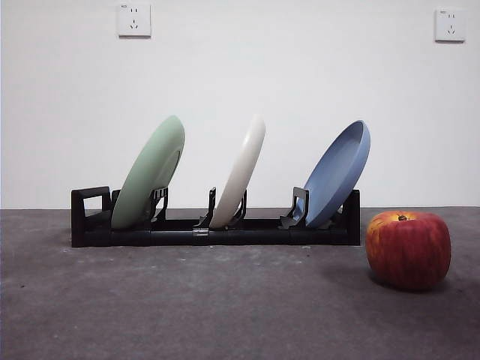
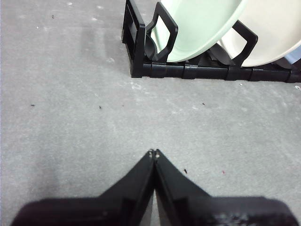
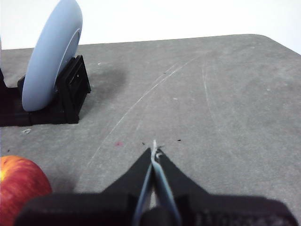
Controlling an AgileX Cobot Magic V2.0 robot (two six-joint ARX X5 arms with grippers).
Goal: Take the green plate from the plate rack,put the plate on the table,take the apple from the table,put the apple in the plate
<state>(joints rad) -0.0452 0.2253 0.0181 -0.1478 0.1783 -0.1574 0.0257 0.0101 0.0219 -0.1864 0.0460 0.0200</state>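
Observation:
The pale green plate (image 1: 152,174) leans in the left slot of the black plate rack (image 1: 214,234), next to the loop handle (image 1: 90,215). The red apple (image 1: 409,249) rests on the grey table (image 1: 187,307) to the right of the rack. In the left wrist view, my left gripper (image 2: 154,152) is shut and empty over bare table, a short way from the rack's handle end (image 2: 141,40) and the green plate (image 2: 200,26). My right gripper (image 3: 154,149) is also shut and empty, with the apple (image 3: 21,188) beside it. Neither arm shows in the front view.
A cream-white plate (image 1: 241,171) stands in the rack's middle slot and a blue plate (image 1: 339,174) in the right slot. The blue plate (image 3: 49,61) also shows in the right wrist view. A white wall with two sockets (image 1: 133,20) rises behind the table.

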